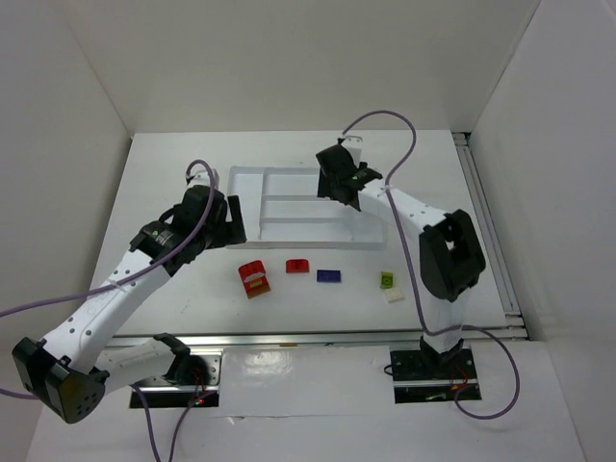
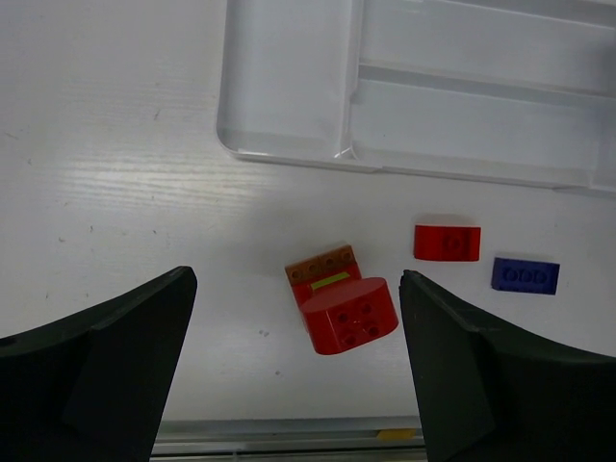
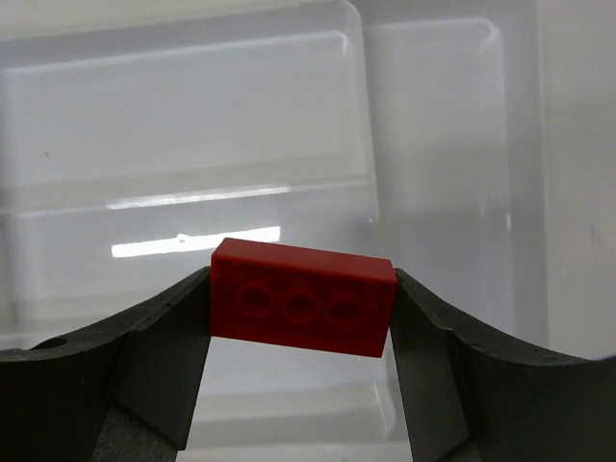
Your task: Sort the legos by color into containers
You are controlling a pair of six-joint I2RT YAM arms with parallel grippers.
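Observation:
My right gripper (image 3: 301,310) is shut on a red lego (image 3: 301,298), gripped by its two short ends and held above the white tray's containers (image 3: 192,197). From above, that gripper (image 1: 337,180) hangs over the tray's (image 1: 245,175) middle slots. My left gripper (image 2: 298,284) is open and empty, hovering by the tray's front left corner, near a rounded red lego (image 2: 350,316) joined to an orange-brown piece (image 2: 322,265). On the table lie this red cluster (image 1: 254,278), a red lego (image 1: 297,266), a blue one (image 1: 329,276), a lime green one (image 1: 387,280) and a cream-white one (image 1: 393,295).
The loose bricks lie in a row between the tray and a metal rail (image 1: 318,337) at the table's near edge. White walls enclose the table on the left, back and right. Both arms trail purple cables (image 1: 385,120).

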